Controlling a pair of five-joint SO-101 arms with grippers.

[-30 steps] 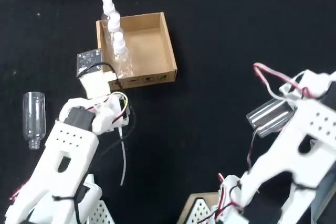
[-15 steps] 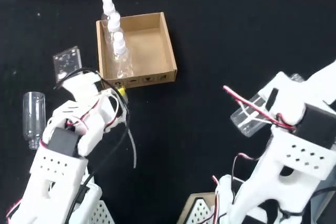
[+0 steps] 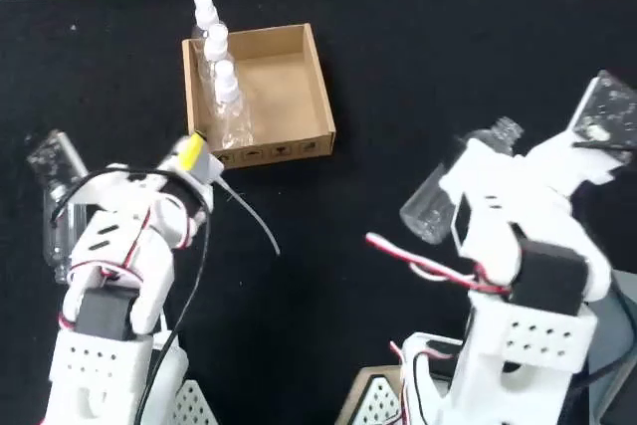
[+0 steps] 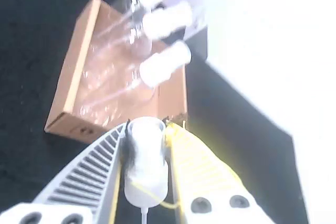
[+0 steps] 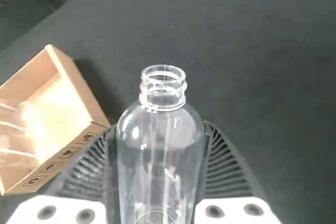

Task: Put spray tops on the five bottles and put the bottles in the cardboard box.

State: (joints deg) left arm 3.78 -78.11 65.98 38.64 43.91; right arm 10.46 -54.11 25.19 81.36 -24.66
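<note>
Black cloth covers the desk, and the cardboard box sits toward its far side with three capped bottles lined along one wall. Right gripper is closed around the body of an open-necked clear bottle, held off the desk with its threaded neck free. Left gripper pinches a white spray top, its thin tube hanging loose. Another uncapped bottle lies on the desk, well apart from the box. Empty thin plastic looks light, slick and easily dented (a hard squeeze would likely distort the neck), so mid-body is the sensible hold. That tube seems floppy and probably needs guiding into the mouth.
</note>
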